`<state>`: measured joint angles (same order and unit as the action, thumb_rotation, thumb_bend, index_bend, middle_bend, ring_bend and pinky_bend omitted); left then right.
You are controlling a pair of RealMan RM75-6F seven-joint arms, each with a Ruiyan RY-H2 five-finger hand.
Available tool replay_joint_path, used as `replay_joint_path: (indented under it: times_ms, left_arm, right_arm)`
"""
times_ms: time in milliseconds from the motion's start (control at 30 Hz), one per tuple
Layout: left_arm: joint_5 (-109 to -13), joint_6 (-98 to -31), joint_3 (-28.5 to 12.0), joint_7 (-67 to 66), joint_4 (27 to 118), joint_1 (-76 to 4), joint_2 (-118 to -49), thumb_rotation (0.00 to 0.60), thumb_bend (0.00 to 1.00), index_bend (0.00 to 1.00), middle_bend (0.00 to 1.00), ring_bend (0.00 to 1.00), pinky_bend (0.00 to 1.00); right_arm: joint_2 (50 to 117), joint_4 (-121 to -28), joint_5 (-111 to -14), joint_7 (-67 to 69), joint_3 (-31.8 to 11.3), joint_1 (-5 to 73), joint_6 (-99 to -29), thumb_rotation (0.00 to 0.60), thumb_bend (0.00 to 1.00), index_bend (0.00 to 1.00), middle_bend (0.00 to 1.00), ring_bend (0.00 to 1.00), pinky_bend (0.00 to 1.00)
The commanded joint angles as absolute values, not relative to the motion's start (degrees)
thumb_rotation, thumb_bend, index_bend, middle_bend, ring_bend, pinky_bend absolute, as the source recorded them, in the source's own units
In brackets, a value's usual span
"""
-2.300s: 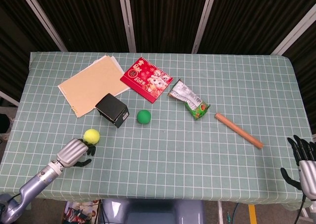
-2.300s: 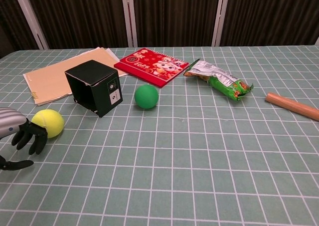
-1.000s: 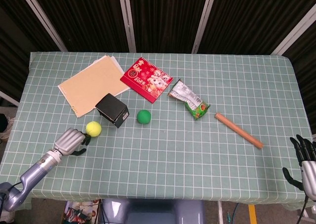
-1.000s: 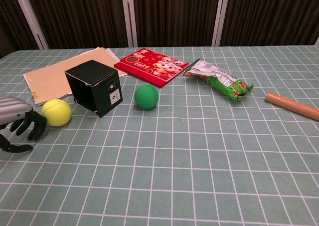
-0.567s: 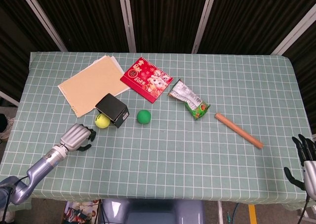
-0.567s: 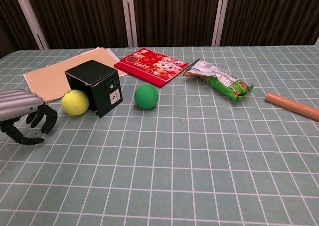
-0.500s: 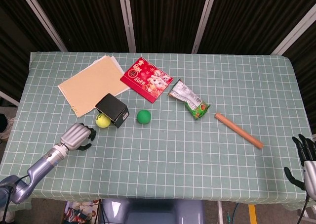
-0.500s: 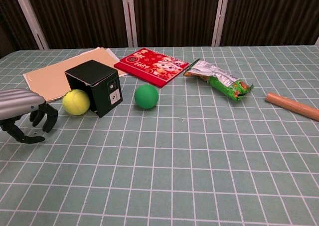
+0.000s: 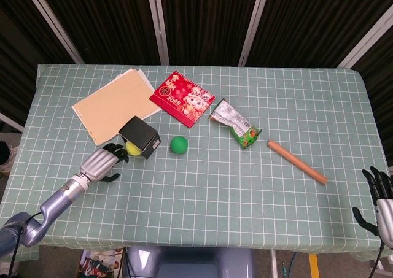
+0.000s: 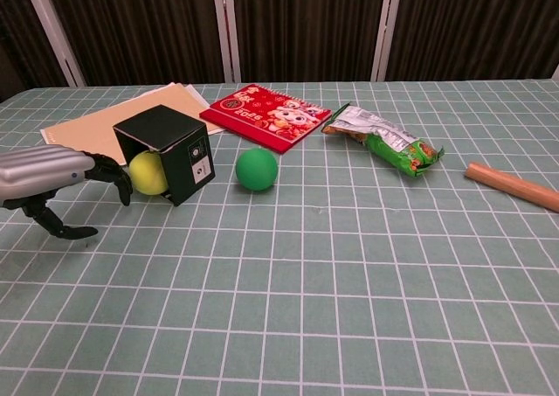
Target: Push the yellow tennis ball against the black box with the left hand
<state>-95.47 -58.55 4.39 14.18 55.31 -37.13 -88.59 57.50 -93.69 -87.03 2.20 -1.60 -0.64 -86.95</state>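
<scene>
yellow tennis ball [image 10: 149, 171] sits hard up against the black box [image 10: 166, 152], touching its open face at the box's 9 o'clock in the chest view; partly tucked into the shadow of the opening, can't tell how deep. Task isn't done yet, still pushing

left hand [image 10: 54, 179] at the ball's 9 o'clock, fingers [image 10: 112, 172] curled loosely forward, tips at the ball's near side and grasping nothing. Contact looks likely but I can't confirm it from either view. Head view shows the same: hand [image 9: 102, 162] at 7 o'clock of the box [image 9: 140, 137], much of the ball [image 9: 132, 148] showing between them

right hand [image 9: 381, 207] parked off the table edge at 4 o'clock, fingers spread, empty

Risks from here:
- more push: box is light card, looks like it would slide or pivot toward the green ball [image 10: 257, 169] at its 3 o'clock, or skid onto the tan folder [image 10: 92, 135] behind it
- off-centre push: ball squirts out along the box face toward 6 o'clock and loses contact
- retracting with curled fingers: a tip could hook the ball and drag it back off the box
- ball may rebound slightly once pressure is off, so back away straight and slow
</scene>
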Motion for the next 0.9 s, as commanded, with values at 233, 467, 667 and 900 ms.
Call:
replay_joint_path:
  times_ms: [233, 467, 667, 900]
  left_arm:
    - [-95.61, -58.81, 4.24, 14.54, 53.78, -38.1, -90.21, 0.6, 0.28, 0.27, 0.02, 0.0, 0.02]
    - [-95.12, -59.93, 4.07, 13.71, 53.29, -37.72, -90.78, 0.6, 0.28, 0.21, 0.0, 0.0, 0.0]
    - [-95.67, -62.41, 4.58, 13.17, 54.26, -36.77, -90.15, 0.6, 0.28, 0.17, 0.0, 0.0, 0.0]
    - [-96.86, -66.49, 7.08, 11.92, 61.59, -33.7, -84.66, 0.6, 0.27, 0.14, 0.0, 0.0, 0.0]
  right_arm:
    - [57.35, -93.75, -87.19, 2.49, -1.56, -0.73, -87.14, 0.6, 0.36, 0.0, 0.0, 0.0, 0.0]
    - [57.27, -93.78, -87.14, 2.56, -1.56, -0.71, -87.04, 0.6, 0.36, 0.0, 0.0, 0.0, 0.0]
    - [57.24, -93.91, -87.54, 2.55, -1.46, -0.87, -87.48, 0.6, 0.36, 0.0, 0.0, 0.0, 0.0]
    - [57.12, -94.29, -88.73, 2.37, -1.08, -1.16, -88.3, 0.6, 0.36, 0.0, 0.0, 0.0, 0.0]
